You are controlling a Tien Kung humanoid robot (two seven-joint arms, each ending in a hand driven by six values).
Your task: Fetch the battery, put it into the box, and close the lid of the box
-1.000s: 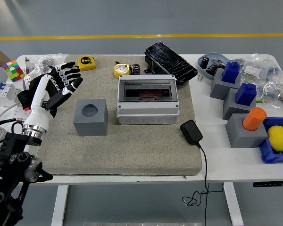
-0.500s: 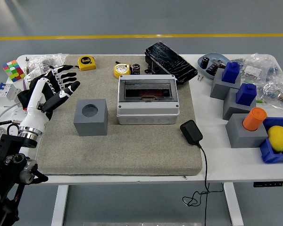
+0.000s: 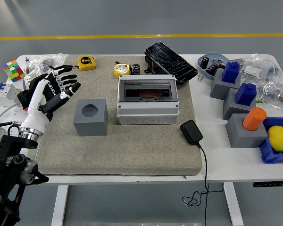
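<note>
Behind the box (image 3: 147, 99)'s tinted lid, a reddish shape shows too dimly to identify. The blue bin (image 3: 276, 151) at the desk's right is cut by the picture's edge. The left arm's base runs off the near-left corner.

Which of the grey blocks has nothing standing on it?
The grey block on the mat, left of the box; its round hole is empty. The three at right carry blue or orange pieces.

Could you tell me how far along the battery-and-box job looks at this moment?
Apparently finished: the grey box sits on the mat with its clear lid down, and something dark reddish shows through it, possibly the battery. Nothing is in hand; the left hand hovers open at the mat's left, holding nothing. No step visibly remains beyond confirming the contents.
</note>
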